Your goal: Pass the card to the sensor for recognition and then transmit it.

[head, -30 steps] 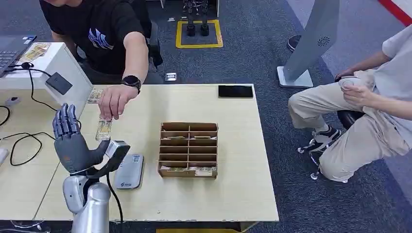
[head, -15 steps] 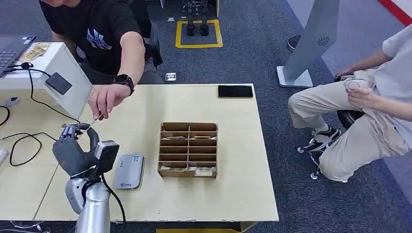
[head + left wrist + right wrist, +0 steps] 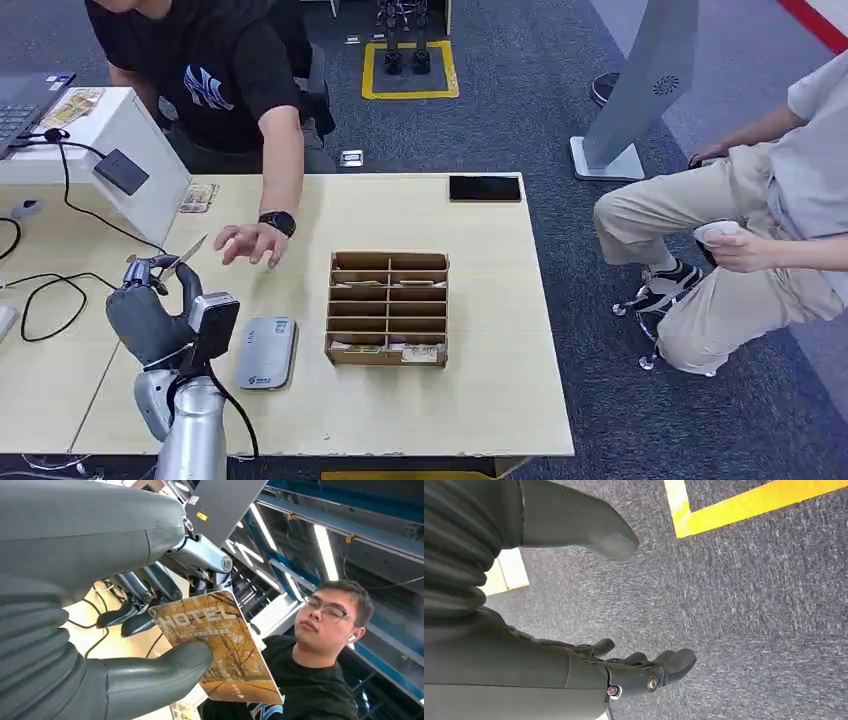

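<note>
Left hand: raised above the left part of the tabletop; thumb and fingers clamped on the card.
Card: pinched at one end in the left hand, tilted, free end pointing toward the person's hand; printed face reads "MOTEL" in the left wrist view; seen edge-on in the head view.
Right hand: hanging over grey carpet; fingers spread, nothing held.
Sensor: flat grey unit lying on the tabletop, just beside the left hand, between it and the compartment box.
Compartment box: brown, centre of the tabletop; cards in several slots.
Person's hand: palm down near the tabletop, near the card, apart from it.
</note>
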Robot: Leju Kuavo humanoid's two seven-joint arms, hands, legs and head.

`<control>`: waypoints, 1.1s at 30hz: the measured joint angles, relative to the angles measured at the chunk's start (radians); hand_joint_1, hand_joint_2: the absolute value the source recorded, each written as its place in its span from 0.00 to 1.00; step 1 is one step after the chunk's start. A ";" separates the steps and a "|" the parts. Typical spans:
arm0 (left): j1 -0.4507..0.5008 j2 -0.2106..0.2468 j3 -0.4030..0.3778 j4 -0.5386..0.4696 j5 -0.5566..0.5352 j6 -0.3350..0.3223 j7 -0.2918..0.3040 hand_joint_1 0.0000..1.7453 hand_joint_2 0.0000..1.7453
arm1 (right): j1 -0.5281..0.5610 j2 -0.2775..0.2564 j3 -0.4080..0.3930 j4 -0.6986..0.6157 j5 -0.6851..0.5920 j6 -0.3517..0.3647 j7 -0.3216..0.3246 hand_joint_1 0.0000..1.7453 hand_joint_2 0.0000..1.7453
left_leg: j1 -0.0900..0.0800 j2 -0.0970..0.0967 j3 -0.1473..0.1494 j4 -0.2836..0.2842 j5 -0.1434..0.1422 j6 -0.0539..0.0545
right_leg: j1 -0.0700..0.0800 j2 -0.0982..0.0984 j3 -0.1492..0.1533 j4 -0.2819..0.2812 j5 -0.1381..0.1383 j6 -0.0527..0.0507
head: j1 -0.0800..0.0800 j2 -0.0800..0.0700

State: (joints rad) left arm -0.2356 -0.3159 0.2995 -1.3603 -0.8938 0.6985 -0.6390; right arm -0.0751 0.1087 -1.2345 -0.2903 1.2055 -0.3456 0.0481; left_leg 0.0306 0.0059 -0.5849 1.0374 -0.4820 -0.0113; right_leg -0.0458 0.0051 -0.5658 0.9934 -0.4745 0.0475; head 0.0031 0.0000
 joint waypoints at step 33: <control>0.227 0.059 0.088 0.112 -0.645 0.003 0.482 1.00 1.00 | 0.015 -0.001 0.006 -0.003 -0.053 0.010 0.006 0.00 1.00 | 0.000 0.000 0.000 0.000 0.000 0.000 | 0.000 -0.001 0.000 0.000 -0.001 0.000 | 0.000 0.000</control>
State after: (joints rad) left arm -0.0084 -0.2567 0.3875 -1.2486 -1.5385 0.7012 -0.1571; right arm -0.0605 0.1076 -1.2287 -0.2930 1.1528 -0.3353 0.0546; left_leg 0.0306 0.0059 -0.5850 1.0370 -0.4823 -0.0113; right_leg -0.0459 0.0039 -0.5655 0.9932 -0.4751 0.0478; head 0.0027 0.0000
